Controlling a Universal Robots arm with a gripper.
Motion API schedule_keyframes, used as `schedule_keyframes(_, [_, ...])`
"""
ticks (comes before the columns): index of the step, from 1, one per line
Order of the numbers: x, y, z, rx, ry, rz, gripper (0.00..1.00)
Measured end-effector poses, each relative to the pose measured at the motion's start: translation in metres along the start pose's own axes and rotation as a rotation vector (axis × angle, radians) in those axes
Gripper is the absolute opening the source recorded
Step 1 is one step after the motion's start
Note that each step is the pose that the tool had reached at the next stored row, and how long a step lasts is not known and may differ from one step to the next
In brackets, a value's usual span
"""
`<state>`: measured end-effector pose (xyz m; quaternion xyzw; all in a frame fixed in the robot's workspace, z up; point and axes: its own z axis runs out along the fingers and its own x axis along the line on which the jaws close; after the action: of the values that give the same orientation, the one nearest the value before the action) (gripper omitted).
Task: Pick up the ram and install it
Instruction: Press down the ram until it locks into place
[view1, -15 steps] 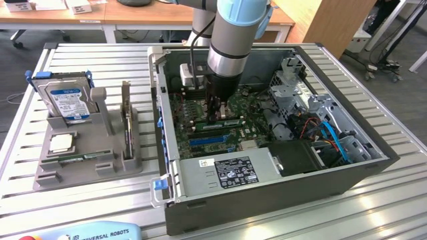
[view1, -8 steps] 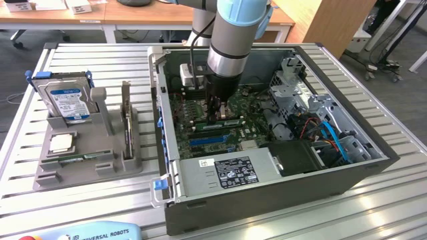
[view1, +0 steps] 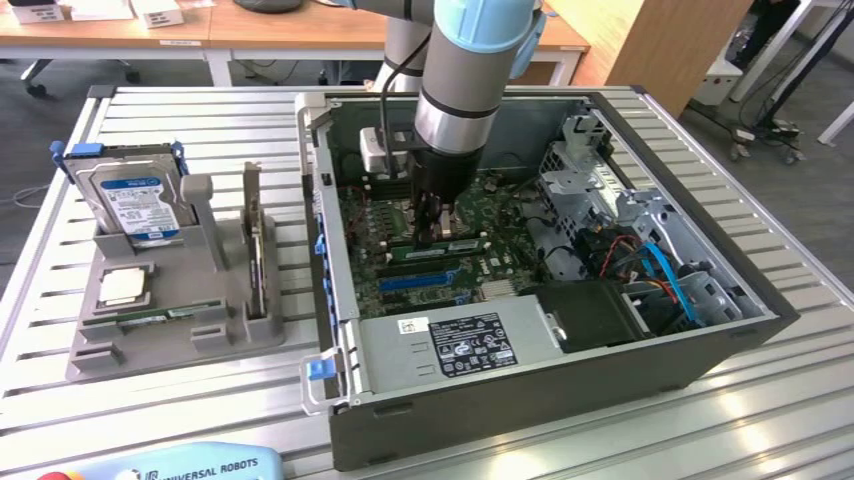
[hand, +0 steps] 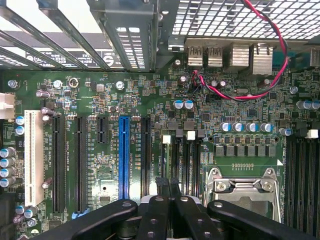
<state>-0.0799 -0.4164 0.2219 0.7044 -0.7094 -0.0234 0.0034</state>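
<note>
grey holder (view1: 174, 335) sits on the slatted table (view1: 160, 410) at the exterior view's left. silver hard drive (view1: 134, 200) with a blue label stands upright at the holder's back. small square processor chip (view1: 123, 287) lies flat in front of the drive. narrow green strip (view1: 167, 315) lies in the groove at the holder's front; can't tell what it is. thin board (view1: 251, 235) stands on edge along the holder's right side.

open pc case (view1: 534, 390) lies on its side just right of the holder, motherboard (view1: 400, 215) facing up. robot arm (view1: 461, 90) comes straight down into the case. gripper (view1: 431, 232) is low over the board, pincer squeezed narrow, fingers together. ram (view1: 461, 245), a green stick with a pale sticker, sits among the memory slots right at the fingertips, running off to their right. can't tell whether the fingers touch it or whether it is fully seated. silver box with a label (view1: 454, 345) sits in front of it, near the case's front wall. blue cable (view1: 667, 275) curves through the case's right end.

wrist view looks down on the same board, in order: white slot (hand: 33, 150), blue slot (hand: 124, 155), memory slots (hand: 187, 155), processor socket (hand: 245, 187). gripper (hand: 167, 187) tips meet over the near end of the memory slots. red and black wire (hand: 260, 75) loops above the socket.
</note>
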Motion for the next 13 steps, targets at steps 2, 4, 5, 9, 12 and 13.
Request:
schedule_keyframes(2, [0.0000,0.0000,0.0000,0.0000,-0.0001,0.000,0.10])
schedule_keyframes(4, [0.0000,0.0000,0.0000,-0.0001,-0.0001,0.000,0.10])
schedule_keyframes(5, [0.0000,0.0000,0.0000,0.0000,-0.0002,0.000,0.10])
schedule_keyframes(9, [-0.0002,-0.0001,-0.0018,0.0009,-0.0012,0.000,0.10])
schedule_keyframes(12, [-0.0002,0.0001,-0.0054,0.0001,-0.0003,0.000,0.10])
schedule_keyframes(13, [-0.0002,0.0002,-0.0065,0.0001,-0.0002,0.000,0.10])
